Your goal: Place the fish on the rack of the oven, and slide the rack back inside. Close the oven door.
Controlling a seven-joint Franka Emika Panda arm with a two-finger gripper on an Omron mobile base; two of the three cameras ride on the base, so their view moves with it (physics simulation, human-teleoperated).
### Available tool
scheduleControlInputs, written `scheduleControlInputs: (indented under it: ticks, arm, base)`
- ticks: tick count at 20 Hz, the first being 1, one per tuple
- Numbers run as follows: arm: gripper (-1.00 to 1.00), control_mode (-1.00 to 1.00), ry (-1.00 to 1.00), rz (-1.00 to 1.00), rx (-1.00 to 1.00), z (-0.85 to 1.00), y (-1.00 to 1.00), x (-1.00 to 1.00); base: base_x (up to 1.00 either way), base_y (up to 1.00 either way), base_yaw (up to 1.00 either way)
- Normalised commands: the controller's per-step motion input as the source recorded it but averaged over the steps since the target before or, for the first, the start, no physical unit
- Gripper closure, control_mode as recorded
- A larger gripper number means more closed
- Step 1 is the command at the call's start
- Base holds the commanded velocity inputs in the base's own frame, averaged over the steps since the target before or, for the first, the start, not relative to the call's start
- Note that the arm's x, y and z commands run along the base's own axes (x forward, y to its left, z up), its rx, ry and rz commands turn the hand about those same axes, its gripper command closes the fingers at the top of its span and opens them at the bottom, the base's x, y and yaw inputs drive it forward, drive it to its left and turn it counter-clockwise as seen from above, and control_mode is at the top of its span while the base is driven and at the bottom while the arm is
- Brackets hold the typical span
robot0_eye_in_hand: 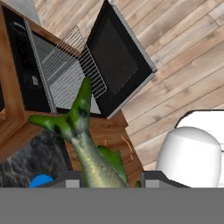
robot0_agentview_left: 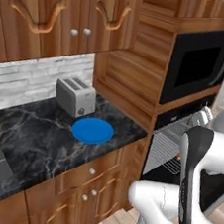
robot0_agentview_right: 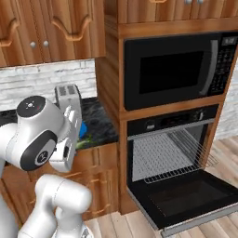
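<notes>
Closest to the hand camera, the fish [robot0_eye_in_hand: 89, 151] rises from between the two finger tips of the gripper [robot0_eye_in_hand: 109, 180], tail up and forked, its green-tinted body clamped at the lower end by jaws set narrowly apart around it. Beyond the tail lies the oven [robot0_eye_in_hand: 30, 74], its cavity open, with the rack [robot0_eye_in_hand: 72, 65] drawn partway out over the oven door [robot0_eye_in_hand: 118, 57], which hangs fully dropped above the wooden plank floor [robot0_eye_in_hand: 183, 52]. At the lower left edge of the hand view sits a sliver of the blue plate [robot0_eye_in_hand: 41, 180] on the dark marble counter [robot0_eye_in_hand: 26, 162].

From the right base view, the oven [robot0_agentview_right: 172, 123] sits under the black microwave [robot0_agentview_right: 174, 69] in wooden cabinetry; the rack [robot0_agentview_right: 169, 155] juts forward from the cavity, bare, and the oven door [robot0_agentview_right: 190, 197] lies flat and open with its silver handle toward the floor. From the left base view, the blue plate [robot0_agentview_left: 92, 130] rests on the counter [robot0_agentview_left: 31, 133] just in front of a silver toaster [robot0_agentview_left: 76, 97], well apart from the oven. The fish is held in the air, above the counter's edge and short of the rack.
</notes>
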Motion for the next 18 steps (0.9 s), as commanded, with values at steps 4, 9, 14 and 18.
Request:
scheduleControlInputs:
  ticks: [4,9,14,18]
  arm:
    - [1.0,1.0,0.0,0.0,0.0,0.0,0.0,0.0]
    - [1.0,1.0,0.0,0.0,0.0,0.0,0.0,0.0]
    - [1.0,1.0,0.0,0.0,0.0,0.0,0.0,0.0]
    - [1.0,1.0,0.0,0.0,0.0,0.0,0.0,0.0]
  base:
    - [0.04,-0.16,-0.5]
    - [0.26,-0.04,-0.46]
    - [0.43,-0.01,-0.44]
    - [0.54,0.0,-0.42]
